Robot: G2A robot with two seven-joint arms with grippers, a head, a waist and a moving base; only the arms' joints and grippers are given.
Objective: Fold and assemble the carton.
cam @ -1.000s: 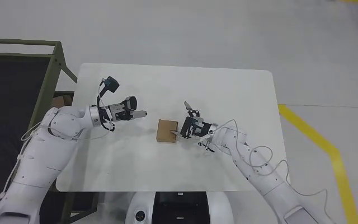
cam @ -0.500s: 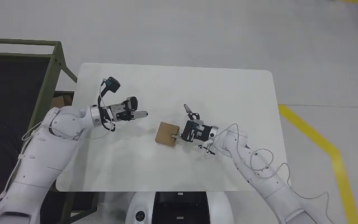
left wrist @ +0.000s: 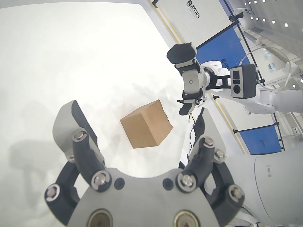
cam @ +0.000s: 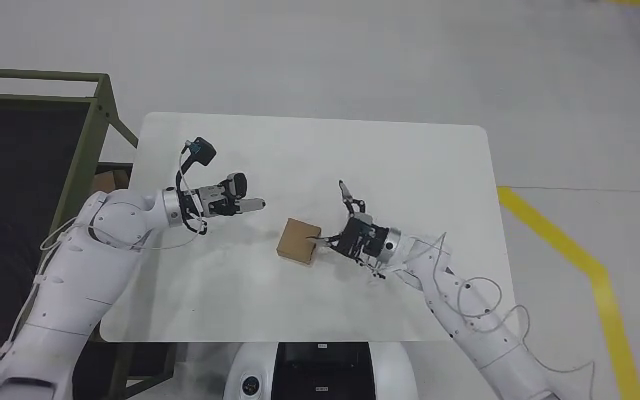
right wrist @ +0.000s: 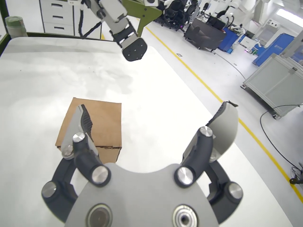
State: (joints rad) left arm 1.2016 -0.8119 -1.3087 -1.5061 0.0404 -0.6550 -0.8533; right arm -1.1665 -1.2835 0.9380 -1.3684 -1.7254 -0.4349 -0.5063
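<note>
Tabletop: I have a white tabletop with rounded corners in front of the rig, and it carries the carton.
Green frame: I see an olive-green metal frame standing off the tabletop's left edge, beside the left arm.
Floor line: A yellow line runs across the grey floor to the right of the tabletop.
Carton: The carton is a small closed brown box. It sits on the tabletop about midway between left and right, a little toward the near side, and is turned at a slant to the tabletop's edges. From my left wrist camera I see its top and two side faces. From the right wrist camera a rough seam shows along the upper edge of the side nearest that camera.
Right gripper: My right gripper is just right of the carton with its jaws spread wide. One finger reaches over the carton's right edge, but I cannot tell whether it touches. The other finger points toward the far side, clear of the box.
Left gripper: My left gripper hangs left of the carton and slightly farther back, well apart from it. It holds nothing, and its jaws are wide and aimed at the box.
</note>
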